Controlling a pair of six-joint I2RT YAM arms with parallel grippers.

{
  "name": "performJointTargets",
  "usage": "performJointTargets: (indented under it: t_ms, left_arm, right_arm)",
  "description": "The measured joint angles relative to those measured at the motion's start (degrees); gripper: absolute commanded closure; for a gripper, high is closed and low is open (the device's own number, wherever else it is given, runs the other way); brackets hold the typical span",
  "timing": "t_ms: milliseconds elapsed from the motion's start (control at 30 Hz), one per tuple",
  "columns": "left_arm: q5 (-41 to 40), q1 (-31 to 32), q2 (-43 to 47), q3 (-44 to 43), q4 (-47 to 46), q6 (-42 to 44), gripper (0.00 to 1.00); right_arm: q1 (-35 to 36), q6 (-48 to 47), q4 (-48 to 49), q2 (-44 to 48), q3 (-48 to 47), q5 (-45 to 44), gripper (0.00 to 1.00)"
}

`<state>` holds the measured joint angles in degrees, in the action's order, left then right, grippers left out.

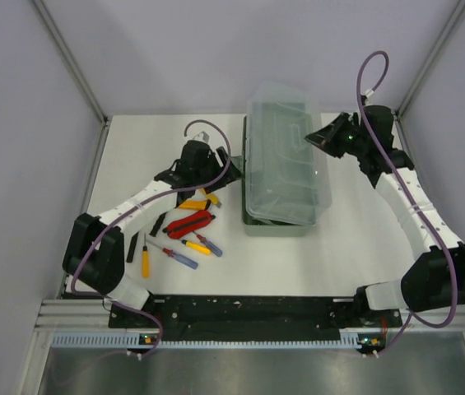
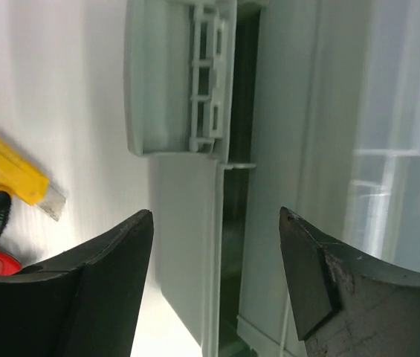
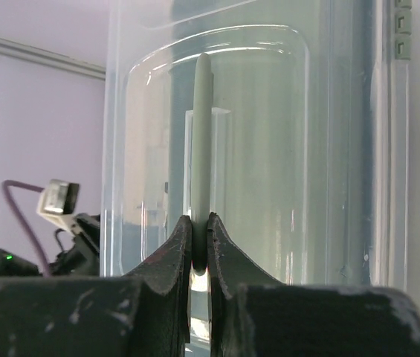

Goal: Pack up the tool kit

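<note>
We list: toolbox [image 1: 277, 227] at table [image 1: 298, 263] centre, clear lid [image 1: 285, 156] apparently part-raised, right claw [image 3: 200, 223] at its 2 o'clock pinching the lid handle [image 3: 201, 134], left claw [image 2: 215, 216] spread at its 9 o'clock wall, pliers [image 1: 189, 224], knife [image 1: 199, 202], screwdrivers [image 1: 184, 251] loose at 8 o'clock.

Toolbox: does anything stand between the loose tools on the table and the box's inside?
Yes: the translucent lid, pinched by its handle in the right gripper, covers most of the toolbox. Only a dark gap shows along its left side.
</note>
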<state>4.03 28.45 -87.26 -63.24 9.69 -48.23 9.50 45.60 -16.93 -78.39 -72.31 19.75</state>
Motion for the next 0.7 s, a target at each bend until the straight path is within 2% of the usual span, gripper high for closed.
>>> performJointTargets:
  t_ms: [100, 267, 700]
  left_arm:
    - [4.1, 0.0, -2.6, 1.2, -0.5, 0.2, 0.28]
    - [6.4, 0.2, -5.4, 1.6, -0.4, 0.5, 0.31]
    - [8.2, 1.6, -9.1, 0.4, -2.2, 2.2, 0.70]
  right_arm:
    - [-1.2, 0.3, 0.9, 0.7, 1.0, 0.9, 1.00]
    - [-3.8, 1.2, 2.8, 1.8, 2.9, 3.1, 1.00]
    - [-13.6, 4.0, 9.5, 2.6, 8.0, 14.0, 1.00]
